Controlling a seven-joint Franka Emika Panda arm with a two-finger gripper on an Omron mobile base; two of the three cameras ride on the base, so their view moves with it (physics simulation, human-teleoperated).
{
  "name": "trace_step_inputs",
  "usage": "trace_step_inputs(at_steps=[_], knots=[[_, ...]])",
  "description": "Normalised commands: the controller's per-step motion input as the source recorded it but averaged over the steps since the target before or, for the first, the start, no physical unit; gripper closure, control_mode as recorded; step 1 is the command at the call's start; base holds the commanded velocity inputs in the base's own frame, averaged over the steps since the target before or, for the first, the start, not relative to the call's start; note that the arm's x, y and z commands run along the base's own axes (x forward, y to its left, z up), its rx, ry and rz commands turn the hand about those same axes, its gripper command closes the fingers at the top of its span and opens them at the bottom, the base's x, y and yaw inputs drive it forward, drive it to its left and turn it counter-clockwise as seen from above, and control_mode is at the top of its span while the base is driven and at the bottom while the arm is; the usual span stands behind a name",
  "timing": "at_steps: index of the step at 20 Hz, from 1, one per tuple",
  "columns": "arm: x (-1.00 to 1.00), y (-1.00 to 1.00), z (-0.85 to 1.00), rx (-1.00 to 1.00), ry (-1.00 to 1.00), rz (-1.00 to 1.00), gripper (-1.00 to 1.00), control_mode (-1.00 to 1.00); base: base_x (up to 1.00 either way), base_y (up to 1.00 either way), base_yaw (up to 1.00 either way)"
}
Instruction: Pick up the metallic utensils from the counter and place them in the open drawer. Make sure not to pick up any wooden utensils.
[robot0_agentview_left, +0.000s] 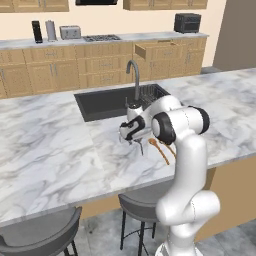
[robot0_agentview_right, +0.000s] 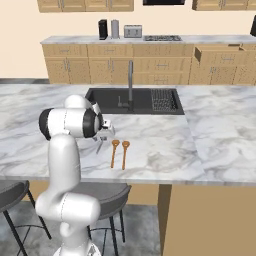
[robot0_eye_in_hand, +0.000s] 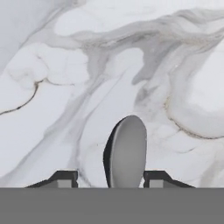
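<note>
The grey metal spoon (robot0_eye_in_hand: 127, 151) lies on the marble table (robot0_agentview_left: 50, 150), between the fingertips of the gripper (robot0_eye_in_hand: 111, 177), whose jaws stand apart on either side. Two wooden spoons (robot0_agentview_right: 120, 152) lie just beside. The open drawer (robot0_agentview_left: 157, 50) looks empty.

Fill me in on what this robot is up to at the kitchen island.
The arm is bent low over the marble counter, its gripper down around a grey metal spoon lying between its fingertips. The spoon looks to be on the counter, not lifted; whether the jaws have gripped it is unclear. Two wooden spoons lie side by side just beside it, untouched. The open drawer waits in the far cabinets.
</note>
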Motion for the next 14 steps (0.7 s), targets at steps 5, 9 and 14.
trace_step_inputs(at_steps=[5, 9, 14], knots=[[0.07, 0.0, -0.14, 0.0, 0.0, 0.0, 1.0, -1.0, 0.0, 0.0, 0.0], [0.0, 0.0, 0.0, 0.0, 0.0, 0.0, 1.0, -1.0, 0.0, 0.0, 0.0], [0.0, 0.0, 0.0, 0.0, 0.0, 0.0, 1.0, -1.0, 0.0, 0.0, 0.0]])
